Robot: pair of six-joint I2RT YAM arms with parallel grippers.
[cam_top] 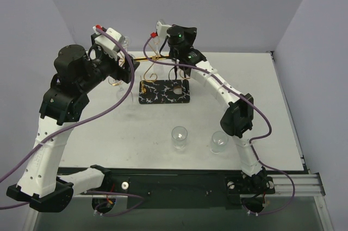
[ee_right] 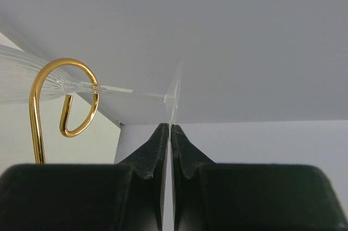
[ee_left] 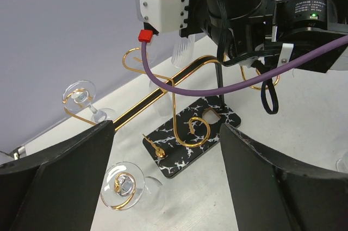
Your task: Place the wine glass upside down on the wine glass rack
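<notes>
My right jaws clamp the foot of the wine glass (ee_right: 122, 90), stem across the rack (ee_right: 36, 133) hook; I judge seating underway, gentle release next; left jaws wide, empty.

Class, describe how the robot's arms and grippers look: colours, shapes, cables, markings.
The left arm and right arm have white link shells and black joint housings. A purple cable trails along each, ending in a red plug at a white wrist block. The left gripper and right gripper are black, wedge-shaped. A green light glows on the right arm.
</notes>
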